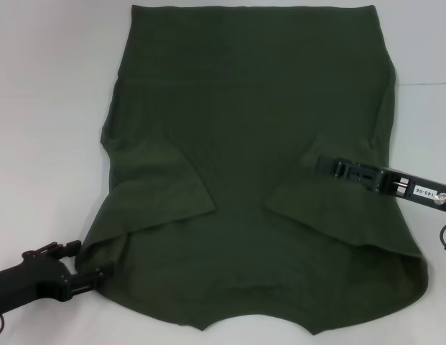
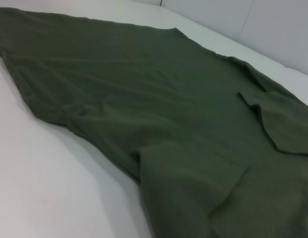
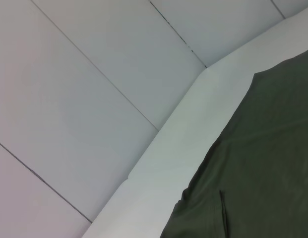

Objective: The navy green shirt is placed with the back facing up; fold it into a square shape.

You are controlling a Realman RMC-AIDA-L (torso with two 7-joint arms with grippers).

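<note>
Both sleeves are already folded inward on the navy green shirt (image 1: 251, 144). Its near-left shoulder corner is under the open left gripper (image 1: 100, 274), apparently for a side fold; the right gripper (image 1: 324, 165) hovers over the right sleeve, its finger state indiscernible.

Head camera looks down from above; only the left wrist camera skims shirt (image 1: 244, 144) closely.
</note>
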